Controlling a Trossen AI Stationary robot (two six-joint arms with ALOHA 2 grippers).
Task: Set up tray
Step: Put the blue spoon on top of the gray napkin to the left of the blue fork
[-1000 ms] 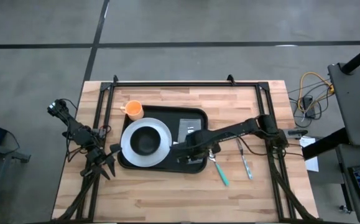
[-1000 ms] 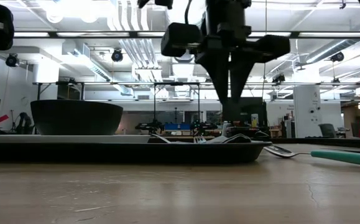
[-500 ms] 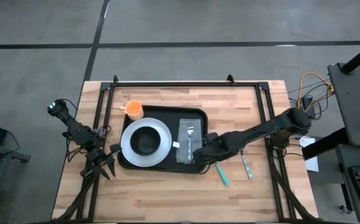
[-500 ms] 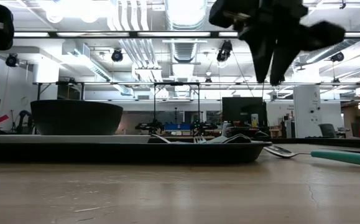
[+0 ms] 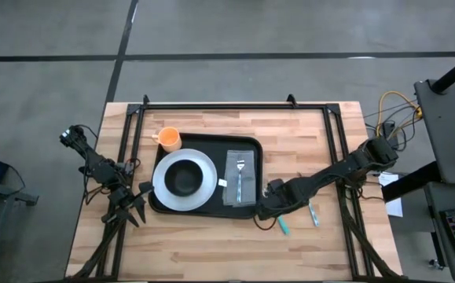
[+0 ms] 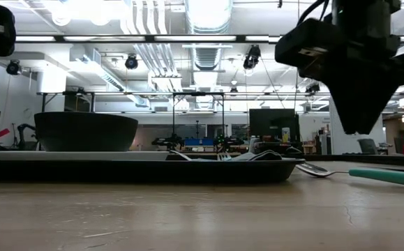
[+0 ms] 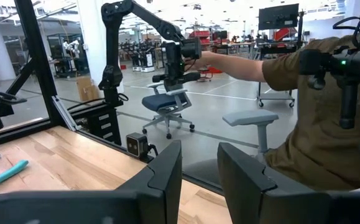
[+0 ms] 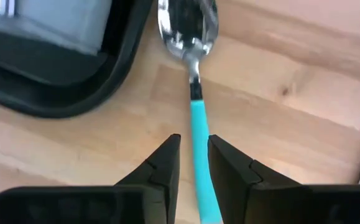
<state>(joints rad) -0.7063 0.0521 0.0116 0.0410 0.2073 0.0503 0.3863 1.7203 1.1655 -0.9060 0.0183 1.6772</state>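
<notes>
On table, tray (image 5: 203,141) lengthwise left-right

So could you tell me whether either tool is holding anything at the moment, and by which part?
Nothing is held. The right tool hangs open above the spoon's teal handle; the left tool waits open off the tray.

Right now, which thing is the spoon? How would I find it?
Find the big black tray on the wooden table. Just off its right edge, the spoon lies on bare wood under the right end effector. Its teal handle sets it apart from the silvery utensil beside it.
</notes>
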